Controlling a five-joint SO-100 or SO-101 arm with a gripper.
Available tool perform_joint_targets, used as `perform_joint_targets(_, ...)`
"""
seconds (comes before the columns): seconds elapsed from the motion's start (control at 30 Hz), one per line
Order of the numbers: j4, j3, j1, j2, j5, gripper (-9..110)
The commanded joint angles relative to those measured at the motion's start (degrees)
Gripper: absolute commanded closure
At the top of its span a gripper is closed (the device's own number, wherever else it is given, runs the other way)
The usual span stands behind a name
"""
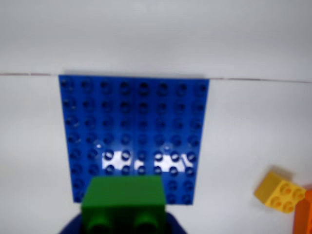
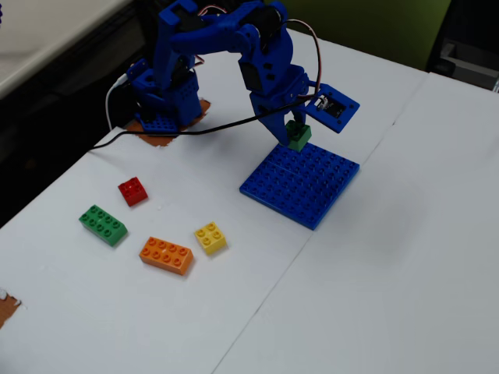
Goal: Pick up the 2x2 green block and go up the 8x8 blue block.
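The large flat blue studded plate (image 2: 300, 184) lies on the white table; in the wrist view it fills the middle (image 1: 134, 126). My gripper (image 2: 296, 137) is shut on the small green block (image 2: 298, 135) and holds it a little above the plate's far edge in the fixed view. In the wrist view the green block (image 1: 123, 202) sits at the bottom, in front of the plate's near edge, with the blue jaws on both sides of it. The gripper (image 1: 123, 214) is mostly hidden behind the block.
In the fixed view a red brick (image 2: 132, 191), a longer green brick (image 2: 102, 224), an orange brick (image 2: 166, 255) and a yellow brick (image 2: 210, 238) lie left of the plate. The wrist view shows the yellow brick (image 1: 280, 191) and an orange edge (image 1: 304, 214). A black cable (image 2: 187, 131) trails from the camera at the gripper.
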Motion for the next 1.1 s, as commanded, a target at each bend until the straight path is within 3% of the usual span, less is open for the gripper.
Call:
perform_joint_targets(0.0,0.2,-0.2,-0.5,3.6,-0.3,101)
perform_joint_targets(1.07,0.2,0.2,-0.6,4.0,0.4,100)
